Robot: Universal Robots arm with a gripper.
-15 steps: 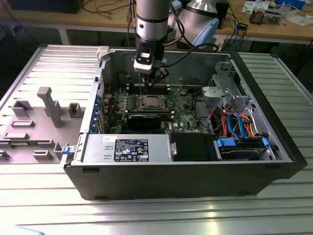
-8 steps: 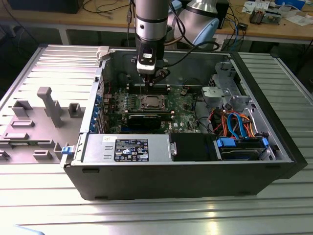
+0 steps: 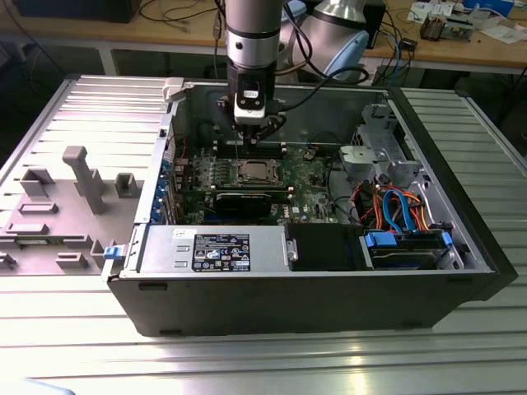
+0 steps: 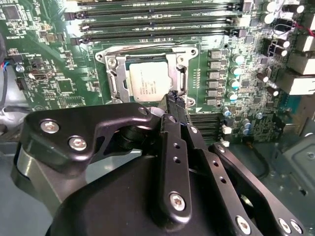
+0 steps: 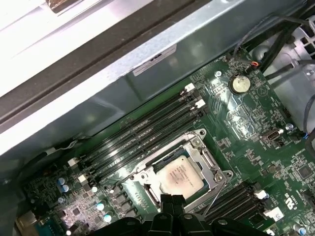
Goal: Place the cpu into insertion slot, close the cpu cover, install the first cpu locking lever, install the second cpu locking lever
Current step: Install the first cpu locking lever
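The cpu (image 4: 147, 81) lies flat in the insertion slot (image 4: 189, 49) on the green motherboard, its silver top showing. The cpu cover (image 4: 116, 78) is down over it, framing the chip on both sides. In the first wrist view the cpu (image 5: 180, 177) sits inside the cover's frame (image 5: 206, 160), and a thin wire lever (image 5: 216, 191) runs slantwise off one corner. My gripper (image 4: 173, 98) hangs just over the chip's edge with its fingers together and nothing visibly between them. It also appears in the first wrist view (image 5: 172, 201) and over the socket in the exterior view (image 3: 242, 152).
Long black memory slots (image 4: 157, 22) run beside the socket. The open case's metal wall (image 5: 147, 83) stands close behind them. A power supply (image 3: 214, 251), a drive cage (image 3: 408, 247) and coloured cables (image 3: 387, 206) lie at the case front and the exterior view's right. Grey fixtures (image 3: 82, 177) stand outside.
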